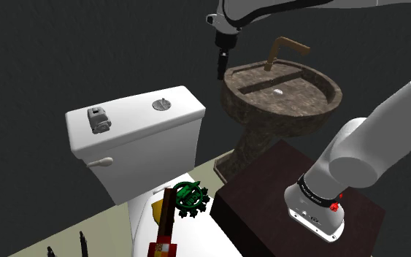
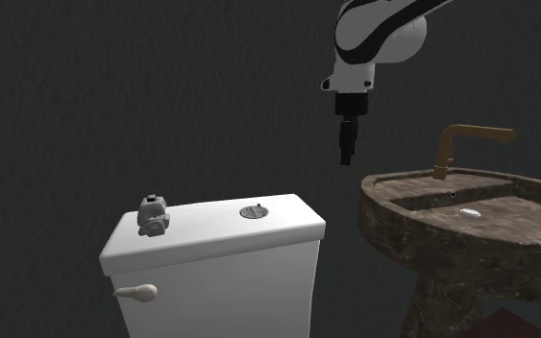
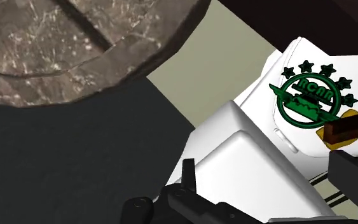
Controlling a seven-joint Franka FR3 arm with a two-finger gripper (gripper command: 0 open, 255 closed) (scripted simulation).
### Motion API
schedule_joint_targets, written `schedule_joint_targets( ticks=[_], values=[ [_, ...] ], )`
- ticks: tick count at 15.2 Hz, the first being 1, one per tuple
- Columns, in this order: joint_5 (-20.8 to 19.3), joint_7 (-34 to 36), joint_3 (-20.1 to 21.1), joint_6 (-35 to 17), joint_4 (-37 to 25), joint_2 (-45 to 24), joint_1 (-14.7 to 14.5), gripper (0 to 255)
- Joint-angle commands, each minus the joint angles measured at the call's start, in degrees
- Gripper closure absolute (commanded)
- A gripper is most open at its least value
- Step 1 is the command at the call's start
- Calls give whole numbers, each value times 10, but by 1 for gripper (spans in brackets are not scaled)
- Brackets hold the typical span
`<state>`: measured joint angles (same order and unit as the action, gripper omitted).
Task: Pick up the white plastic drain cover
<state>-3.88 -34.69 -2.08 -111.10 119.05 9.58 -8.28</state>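
Jaws hung black and pointing downward at the end of the white arm (image 1: 375, 139), high in the gap between the white toilet tank (image 1: 149, 157) and the brown mottled stone pedestal sink (image 1: 284, 95), close by the sink's rim; whether they were parted or clenched could not be told, and nothing was seen in them. The round grey slotted drain cover (image 1: 162, 104) lay flat on the tank lid, near its back edge and toward the sink end, so it sat well below the jaws and off toward the shoulder view's left. Being a disc, it offered no long axis, so any approach angle would likely serve, though its thinness suggested the grip would need to reach right down to the lid. Well apart from it, at the lid's other end, stood a small grey lumpy object (image 1: 98, 120). Inside the sink basin lay a small white oval piece (image 1: 277, 92) below the brown angular faucet (image 1: 284, 51). A green round emblem (image 1: 189, 197) rested on the toilet's closed white lid.
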Motion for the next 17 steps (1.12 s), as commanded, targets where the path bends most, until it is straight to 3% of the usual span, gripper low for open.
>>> schedule_joint_targets(
  ticks=[1,17],
  values=[
    [6,-37,1,-11,-29,-42,-8,0],
    [23,-276,66,-10,-307,-348,-54,0]
  ],
)
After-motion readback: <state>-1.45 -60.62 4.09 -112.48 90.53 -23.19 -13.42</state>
